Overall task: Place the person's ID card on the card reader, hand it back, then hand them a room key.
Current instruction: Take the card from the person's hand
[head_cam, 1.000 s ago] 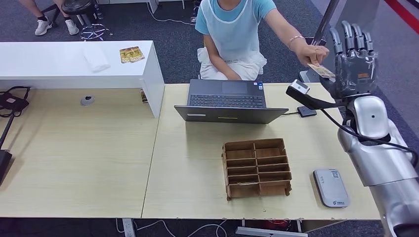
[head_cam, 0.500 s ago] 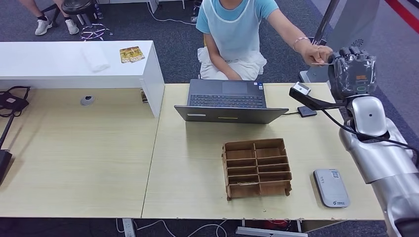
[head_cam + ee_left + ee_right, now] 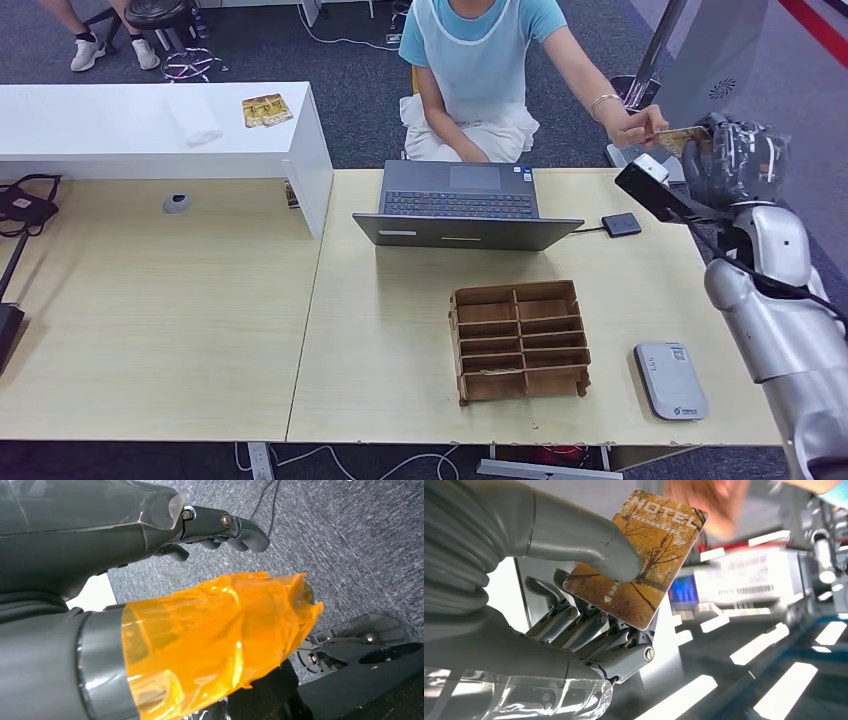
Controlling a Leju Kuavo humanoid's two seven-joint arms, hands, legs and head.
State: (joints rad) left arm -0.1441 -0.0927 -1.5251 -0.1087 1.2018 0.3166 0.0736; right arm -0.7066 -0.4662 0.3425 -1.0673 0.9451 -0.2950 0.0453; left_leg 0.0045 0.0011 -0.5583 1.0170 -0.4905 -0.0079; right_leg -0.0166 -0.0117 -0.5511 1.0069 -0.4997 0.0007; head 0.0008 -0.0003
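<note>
Right hand (image 3: 738, 160): grasping the card (image 3: 636, 557), thumb on top, fingers beneath.
Person's hand (image 3: 632, 125): touching the card's far edge.
Left hand (image 3: 220, 525): fingers extended, holding nothing.

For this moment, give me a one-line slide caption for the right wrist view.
Right hand pinches an autumn-tree "MOTEL" card under its thumb, a person's blurred hand at the card's far edge.

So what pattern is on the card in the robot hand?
An autumn tree scene in orange-brown, with "MOTEL" lettering on the card, clearest in the right wrist view.
</note>
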